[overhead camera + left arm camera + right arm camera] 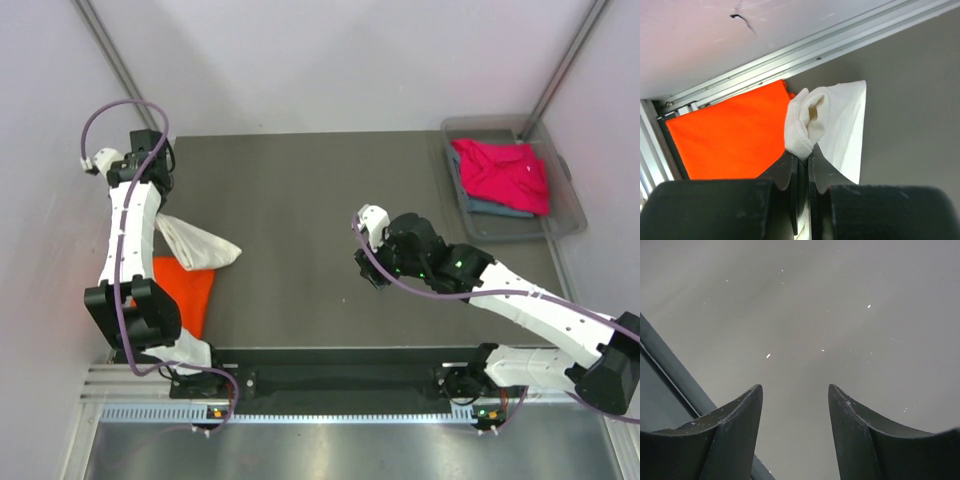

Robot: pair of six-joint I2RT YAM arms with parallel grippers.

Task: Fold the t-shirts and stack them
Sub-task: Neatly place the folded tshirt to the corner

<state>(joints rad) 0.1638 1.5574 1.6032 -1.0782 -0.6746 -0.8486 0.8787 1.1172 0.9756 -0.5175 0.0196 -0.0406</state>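
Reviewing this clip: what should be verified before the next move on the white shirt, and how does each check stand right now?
1. Left gripper clamped on the cream-white shirt: ok.
2. Cream-white shirt spread flat for folding: not ok, it hangs bunched.
3. Right gripper open and free: ok, over bare table.
4. Orange shirt lying flat: ok where visible; the left arm hides part.
5. Cream-white shirt clear of the orange shirt: cannot tell; they overlap in the top view.
6. Magenta-pink shirt out of the way in the bin: ok.
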